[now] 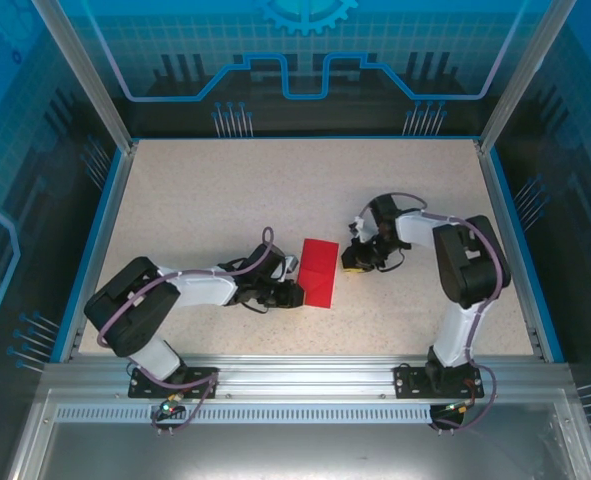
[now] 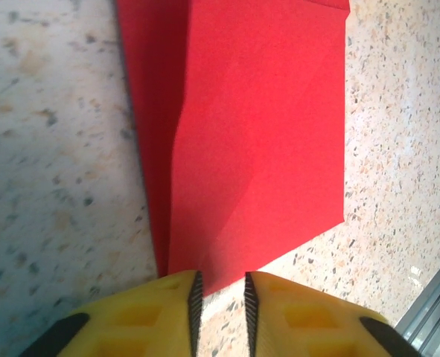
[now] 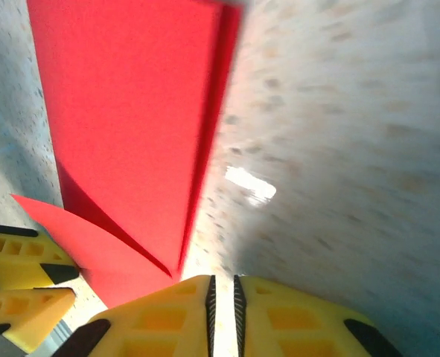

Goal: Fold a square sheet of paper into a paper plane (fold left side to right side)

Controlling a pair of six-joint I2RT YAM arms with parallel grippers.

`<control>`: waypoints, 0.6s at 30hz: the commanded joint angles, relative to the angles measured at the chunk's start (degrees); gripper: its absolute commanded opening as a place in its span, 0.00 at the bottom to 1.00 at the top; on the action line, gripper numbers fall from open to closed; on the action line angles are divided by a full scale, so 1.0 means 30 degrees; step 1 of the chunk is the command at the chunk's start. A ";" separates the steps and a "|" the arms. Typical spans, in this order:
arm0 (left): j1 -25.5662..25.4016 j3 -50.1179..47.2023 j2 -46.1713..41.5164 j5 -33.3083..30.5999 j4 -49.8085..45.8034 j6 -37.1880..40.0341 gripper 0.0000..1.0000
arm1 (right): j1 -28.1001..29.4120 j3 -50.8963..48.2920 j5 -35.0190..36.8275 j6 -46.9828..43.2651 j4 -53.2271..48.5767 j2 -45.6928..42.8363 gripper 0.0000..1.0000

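Top view, bottom of frame: both arm bases sit on the metal rail (image 1: 305, 380), left arm low and stretched toward centre, right arm elbow up at the right.

Left gripper (image 1: 291, 293) is just left of centre, at the lower-left edge of the sheet of paper (image 1: 318, 272). In the left wrist view its yellow fingers (image 2: 152, 316) are at the bottom edge, slightly spread with a narrow gap. The near corner of the sheet reaches the mouth of that gap by the left finger; can't tell if it touches. Not pinching.

Right gripper (image 1: 351, 263) is just right of centre, at the sheet's right edge. In the right wrist view (blurry), its fingers (image 3: 294, 320) are parted by only a thin slit with bright table showing through. The sheet's pointed near corner is just left of the slit, not in it.

The sheet is red, folded in half into a tilted rectangle, lying on the speckled table (image 1: 195, 190) at frame centre between the two grippers. The top layer is lifted, not flat, and the lower layer peeks out along one side.

Beyond it is bare tabletop, then the blue back wall (image 1: 295, 60) at the top.
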 commanded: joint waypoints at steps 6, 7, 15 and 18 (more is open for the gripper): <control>0.0807 0.1749 -0.4683 -0.0235 -0.3251 0.0766 0.51 | -0.1629 -0.2587 -0.0155 0.0376 0.1756 -0.5727 0.39; 0.1115 0.1851 -0.4976 -0.0247 -0.3390 0.0878 0.53 | -0.1631 -0.3156 -0.0350 0.0635 0.2200 -0.6332 0.43; 0.1911 0.3693 -0.2262 0.0363 -0.3583 0.2679 0.57 | -0.1241 -0.6813 -0.2307 0.3105 0.5780 -0.9552 0.65; 0.1898 0.4640 -0.0387 0.0789 -0.3402 0.3045 0.56 | -0.0761 -0.7326 -0.2253 0.3211 0.5768 -0.9853 0.73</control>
